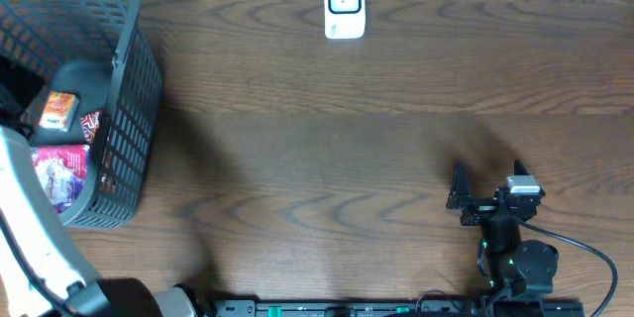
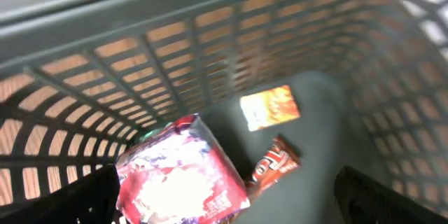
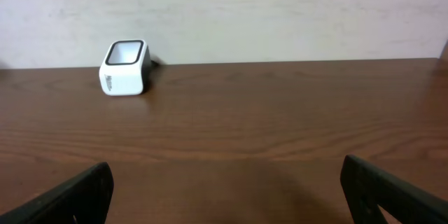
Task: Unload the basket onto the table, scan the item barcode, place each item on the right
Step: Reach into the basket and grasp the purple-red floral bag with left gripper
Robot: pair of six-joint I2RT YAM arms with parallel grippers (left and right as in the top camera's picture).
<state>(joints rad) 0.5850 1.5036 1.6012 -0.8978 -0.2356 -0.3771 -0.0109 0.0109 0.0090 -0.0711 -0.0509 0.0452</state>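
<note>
Left gripper hangs wide and empty over the grey basket, on whose floor the glossy pouch lies. It looks light, crinkly, slippery: pinch across its flat faces near an edge. Right gripper, also wide and empty, faces the small white scanner.

Basket far left w/ packets inside — scanner back centre.
</note>
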